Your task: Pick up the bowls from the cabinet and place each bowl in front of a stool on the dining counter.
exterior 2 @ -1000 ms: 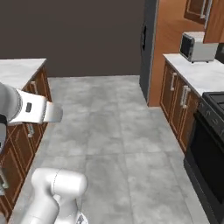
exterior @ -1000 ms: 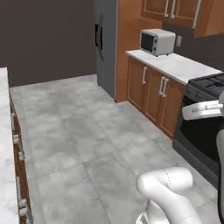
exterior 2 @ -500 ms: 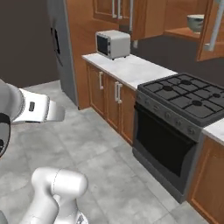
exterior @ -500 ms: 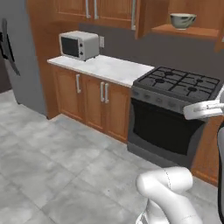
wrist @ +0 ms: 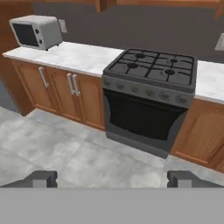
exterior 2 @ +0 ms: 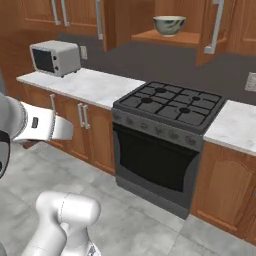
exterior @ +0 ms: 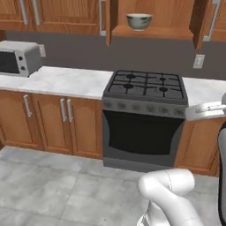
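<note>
Pale cream-green bowl [exterior: 139, 20] upright on the shelf of the open wooden wall cabinet [exterior: 154, 32], directly above the gas stove [exterior: 145, 86]; dark smudged markings on its outside. Same bowl [exterior 2: 169, 24] in the right base view, on the shelf, between two opened doors; right-hand door bearing a long grey bar handle [exterior 2: 215, 27]. No second bowl visible on the shelf.

Black gas stove with four burners and dark oven door [wrist: 140, 116] below, centred against the far wall. White marble bench [exterior: 62, 81] left of the stove, a shorter stretch [exterior 2: 235, 125] right of it. Grey microwave [exterior: 17, 58] at the far left end of the left bench, against the wall, well apart from the stove. Wall outlet [exterior: 198, 61] above the right bench. Brown base cabinets [wrist: 65, 89] with small grey handles under the left bench. Grey tiled floor [exterior: 57, 190] in front.

Pincer [wrist: 112, 179] wide open, holding nothing: two dark finger tips [wrist: 43, 178] far apart at the bottom of the hand view, over the floor, well short of the stove and far below the bowl. White arm segment [exterior 2: 35, 125] at the left of the right base view.
</note>
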{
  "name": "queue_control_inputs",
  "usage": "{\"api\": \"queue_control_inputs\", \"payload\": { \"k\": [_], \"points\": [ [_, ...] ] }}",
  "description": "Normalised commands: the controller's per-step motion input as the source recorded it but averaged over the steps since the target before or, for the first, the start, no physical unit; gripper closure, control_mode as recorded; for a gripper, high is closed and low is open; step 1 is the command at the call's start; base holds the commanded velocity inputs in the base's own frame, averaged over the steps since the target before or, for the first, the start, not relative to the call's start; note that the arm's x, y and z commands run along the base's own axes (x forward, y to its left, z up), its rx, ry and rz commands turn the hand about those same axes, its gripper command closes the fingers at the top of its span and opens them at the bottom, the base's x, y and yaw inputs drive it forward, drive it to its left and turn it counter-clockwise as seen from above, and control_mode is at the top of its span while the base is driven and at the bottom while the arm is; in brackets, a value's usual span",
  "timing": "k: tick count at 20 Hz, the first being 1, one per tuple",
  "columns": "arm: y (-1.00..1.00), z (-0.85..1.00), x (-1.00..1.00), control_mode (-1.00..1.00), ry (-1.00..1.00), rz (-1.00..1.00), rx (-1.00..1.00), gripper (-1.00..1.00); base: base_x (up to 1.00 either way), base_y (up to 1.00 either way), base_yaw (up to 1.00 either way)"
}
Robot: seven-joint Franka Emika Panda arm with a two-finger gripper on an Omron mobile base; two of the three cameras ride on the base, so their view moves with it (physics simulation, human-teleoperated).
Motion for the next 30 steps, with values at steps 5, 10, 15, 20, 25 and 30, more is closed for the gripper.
{"api": "queue_control_inputs", "payload": {
  "k": [5, 10, 15, 20, 25, 30],
  "points": [
    [0.00, 0.00, 0.00, 1.00, 0.00, 0.00, 0.00, -1.00, 0.72, 0.93, -0.50],
    [0.00, 0.00, 0.00, 1.00, 0.00, 0.00, 0.00, -1.00, 0.59, 0.69, -0.48],
    [0.00, 0.00, 0.00, 1.00, 0.00, 0.00, 0.00, -1.00, 0.80, -0.19, -0.35],
    [0.00, 0.00, 0.00, 1.00, 0.00, 0.00, 0.00, -1.00, 0.82, -0.37, -0.26],
    [0.00, 0.00, 0.00, 1.00, 0.00, 0.00, 0.00, -1.00, 0.58, 0.23, -0.13],
    [0.00, 0.00, 0.00, 1.00, 0.00, 0.00, 0.00, -1.00, 0.29, 0.49, -0.15]
  ]
}}
